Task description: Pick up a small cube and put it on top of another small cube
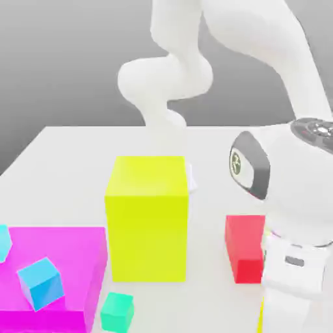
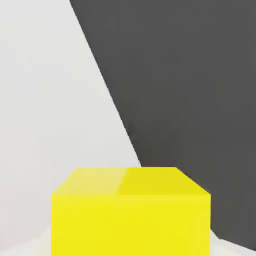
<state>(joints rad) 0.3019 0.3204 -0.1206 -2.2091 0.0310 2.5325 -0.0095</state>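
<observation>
White tabletop [image 1: 65, 156] under a grey backdrop; we start with the exterior view. Our arm [image 1: 286, 188] comes down at that view's right, its hand dropping out past the bottom edge, where a thin sliver of bright yellow shows beside the wrist. A tall yellow-green block [image 1: 147, 218] stands mid-table. A red block [image 1: 244, 247] sits well apart from it, just beside our wrist. At the view's left lies a flat magenta block [image 1: 55, 273] with a blue cube [image 1: 40, 283] tilted on top, and a small teal cube [image 1: 118, 311] rests on the table just beside the magenta edge. We judge the teal cube the likely stacking base, though we cannot confirm that.

Hand view next. The small cube [image 2: 130, 212] sits close under the camera, bright yellow, squarely faced, top face showing. White table runs behind it up to a slanting edge, with dark floor beyond. Our gripper is clenched, and with the cube centred under the palm we judge it grasped, though no pads show.

Room for moving: the table edge lies close beyond the cube, and the red block crowds the wrist. A straight lift first, then a carry across in front of the tall block toward the teal cube, looks clearest to us.
</observation>
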